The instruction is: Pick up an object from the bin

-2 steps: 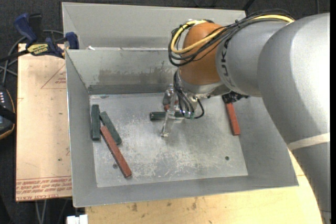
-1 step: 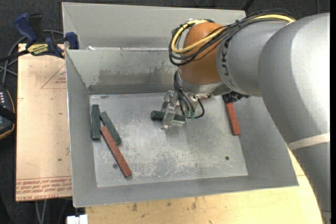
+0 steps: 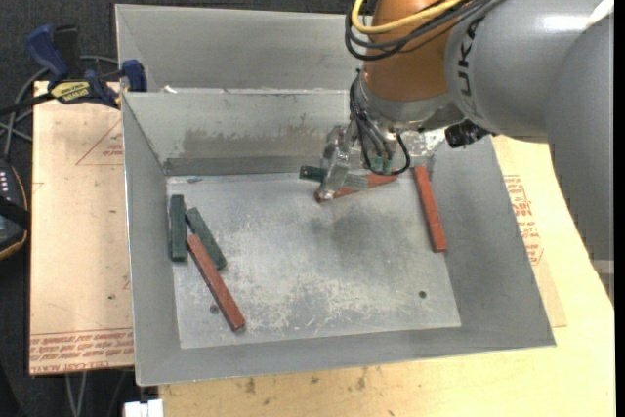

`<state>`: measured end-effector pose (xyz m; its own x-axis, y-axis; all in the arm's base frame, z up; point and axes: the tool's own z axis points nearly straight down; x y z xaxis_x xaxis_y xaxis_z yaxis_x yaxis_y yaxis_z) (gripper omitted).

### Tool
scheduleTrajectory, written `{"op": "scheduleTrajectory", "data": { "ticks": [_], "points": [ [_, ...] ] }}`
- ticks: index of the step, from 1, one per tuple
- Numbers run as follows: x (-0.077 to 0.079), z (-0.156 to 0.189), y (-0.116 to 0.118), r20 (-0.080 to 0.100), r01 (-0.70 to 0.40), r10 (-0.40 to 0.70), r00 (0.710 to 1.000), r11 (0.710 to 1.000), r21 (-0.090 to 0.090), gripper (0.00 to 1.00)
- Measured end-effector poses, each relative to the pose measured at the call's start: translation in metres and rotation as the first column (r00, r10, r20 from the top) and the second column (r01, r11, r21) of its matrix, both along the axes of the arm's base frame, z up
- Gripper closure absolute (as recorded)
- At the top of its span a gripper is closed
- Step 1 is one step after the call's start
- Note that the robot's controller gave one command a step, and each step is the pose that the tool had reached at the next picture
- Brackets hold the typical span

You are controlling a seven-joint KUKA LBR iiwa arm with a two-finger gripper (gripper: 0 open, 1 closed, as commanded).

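Note:
My gripper (image 3: 335, 179) hangs over the back middle of the bin, under the orange cover. A short red piece (image 3: 379, 180) shows right against it on its right side. A dark green end (image 3: 312, 174) sticks out from its left side. Whether either of them is held, I cannot tell. A shadow lies on the bin floor just in front of the gripper. A red stick (image 3: 430, 208) lies lengthwise on the floor to the right of the gripper, apart from it.
At the left of the bin lie two dark green sticks (image 3: 177, 228) (image 3: 206, 237) and a long red stick (image 3: 216, 281), slanting toward the front. The arm and its orange cover hang over the back right corner.

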<state>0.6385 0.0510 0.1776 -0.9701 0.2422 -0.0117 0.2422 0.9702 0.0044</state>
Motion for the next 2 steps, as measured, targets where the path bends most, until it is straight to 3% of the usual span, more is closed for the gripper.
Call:
{"op": "scheduleTrajectory", "data": {
  "ticks": [1,2],
  "points": [
    [0.019,-0.1102,-0.0155,-0.009,0.076,-0.076,0.997,0.997,0.001,1.0],
    [0.0161,-0.1082,-0.0147,-0.024,0.074,-0.074,0.997,0.997,0.0,0.0]
  ]
}}
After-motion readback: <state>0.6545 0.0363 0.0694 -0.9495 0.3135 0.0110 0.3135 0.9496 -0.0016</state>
